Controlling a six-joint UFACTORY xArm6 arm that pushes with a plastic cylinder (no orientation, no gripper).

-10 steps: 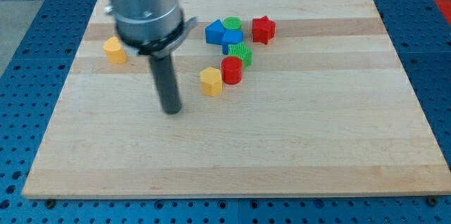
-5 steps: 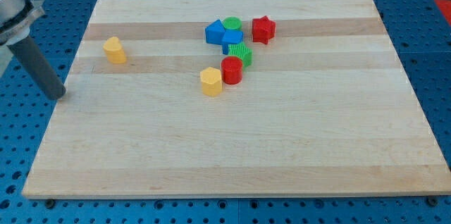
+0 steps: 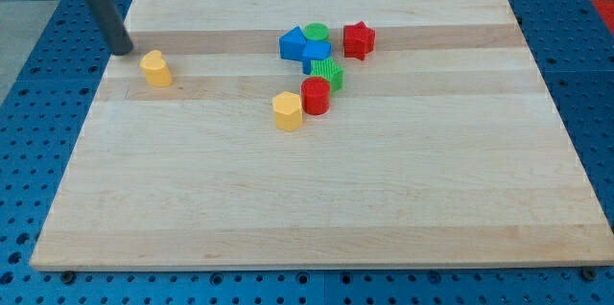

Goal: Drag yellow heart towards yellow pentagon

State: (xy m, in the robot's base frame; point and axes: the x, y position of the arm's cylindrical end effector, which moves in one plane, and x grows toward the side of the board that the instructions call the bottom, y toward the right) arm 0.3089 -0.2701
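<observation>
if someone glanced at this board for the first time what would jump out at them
Probably the tight cluster of blocks near the view's top centre: two blue blocks, two green ones, a red star, a red cylinder and the yellow pentagon at its lower left. Next, the lone yellow heart far off at the view's left, with my tip just up and left of it, not visibly touching.

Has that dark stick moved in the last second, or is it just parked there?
Yes. My tip went from mid-board, right of the yellow heart, out past the board's left edge, then up to the heart's upper left.
</observation>
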